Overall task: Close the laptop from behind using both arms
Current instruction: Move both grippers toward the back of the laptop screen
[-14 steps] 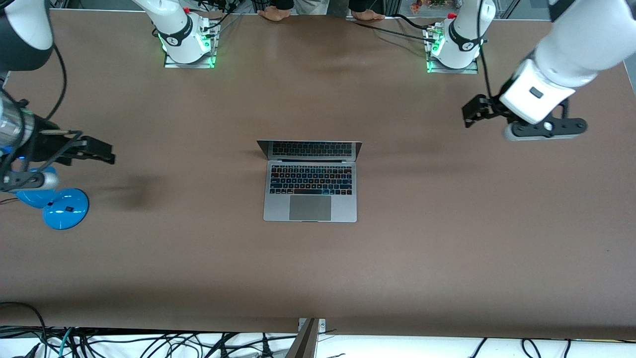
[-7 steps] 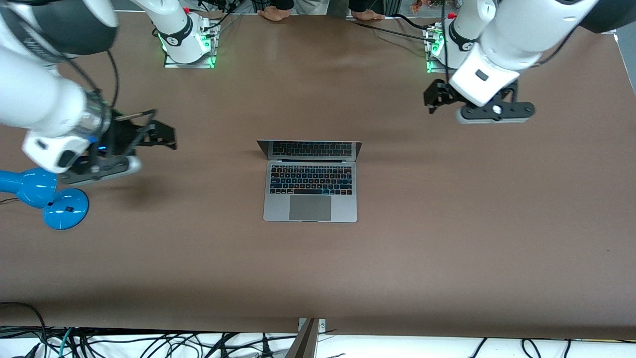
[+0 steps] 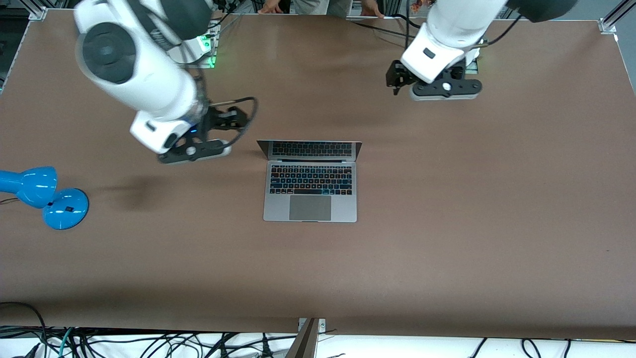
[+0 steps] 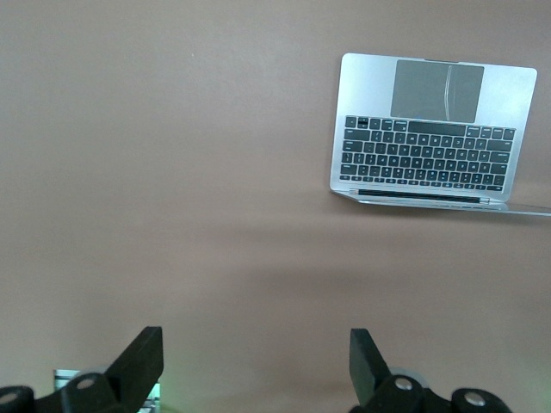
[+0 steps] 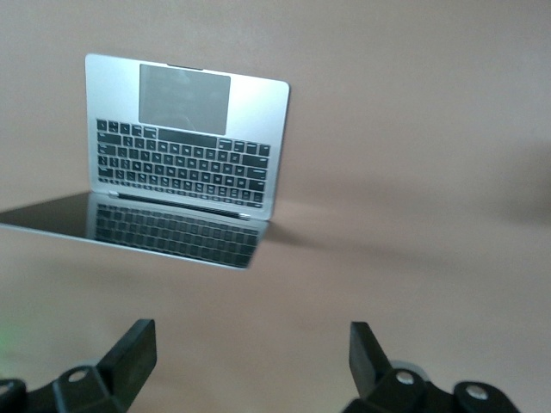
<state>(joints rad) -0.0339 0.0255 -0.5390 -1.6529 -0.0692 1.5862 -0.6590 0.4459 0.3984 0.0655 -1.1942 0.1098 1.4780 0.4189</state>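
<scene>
The silver-grey laptop (image 3: 310,189) stands open in the middle of the brown table (image 3: 447,223), its screen upright and its keyboard toward the front camera. My right gripper (image 3: 234,118) is open and empty, over the table beside the screen edge, toward the right arm's end. My left gripper (image 3: 396,79) is open and empty, over the table between the laptop and the left arm's base. The laptop shows in the left wrist view (image 4: 430,129) ahead of the open left gripper (image 4: 256,361), and in the right wrist view (image 5: 185,138) ahead of the open right gripper (image 5: 254,357).
A blue desk lamp (image 3: 44,196) lies at the right arm's end of the table. A person's hands (image 3: 271,7) rest at the table edge between the arm bases. Cables (image 3: 149,343) hang along the edge nearest the front camera.
Both arms have swung in from the table's ends toward the laptop. The right gripper now hangs close beside the screen; the left gripper has moved toward its base side. The laptop has not moved.
</scene>
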